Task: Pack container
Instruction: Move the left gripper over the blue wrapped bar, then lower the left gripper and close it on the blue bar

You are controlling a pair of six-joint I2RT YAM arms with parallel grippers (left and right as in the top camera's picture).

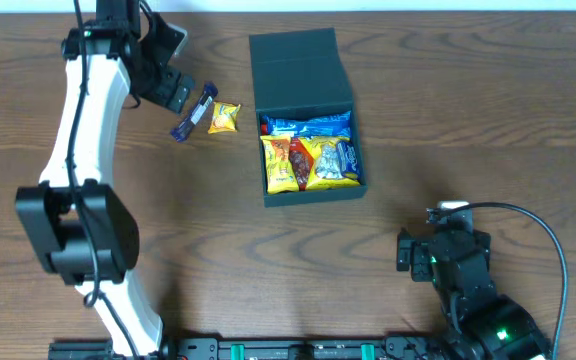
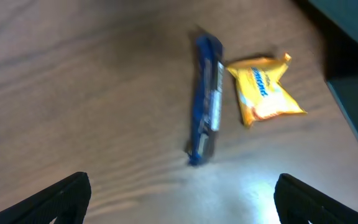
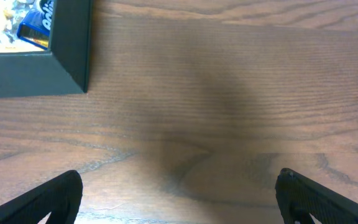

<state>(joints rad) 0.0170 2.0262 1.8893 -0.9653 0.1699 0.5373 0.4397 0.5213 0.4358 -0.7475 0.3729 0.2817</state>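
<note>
The container (image 1: 313, 194), a dark teal box, stands at the table's middle with its flap lid (image 1: 298, 70) folded back. Yellow and blue snack packets (image 1: 308, 155) fill its inside. To its left, a blue snack bar (image 1: 195, 112) and a small yellow packet (image 1: 224, 117) lie on the wood. My left gripper (image 1: 173, 90) hovers just left of them, open and empty. In the left wrist view the bar (image 2: 207, 99) and the packet (image 2: 264, 90) lie ahead of the left gripper (image 2: 182, 199). My right gripper (image 1: 430, 240) is open and empty, near the front right.
In the right wrist view the container's near corner (image 3: 42, 68) sits at the upper left, and bare wood lies ahead of the right gripper (image 3: 179, 199). The container's dark edge (image 2: 353, 74) runs along the right of the left wrist view.
</note>
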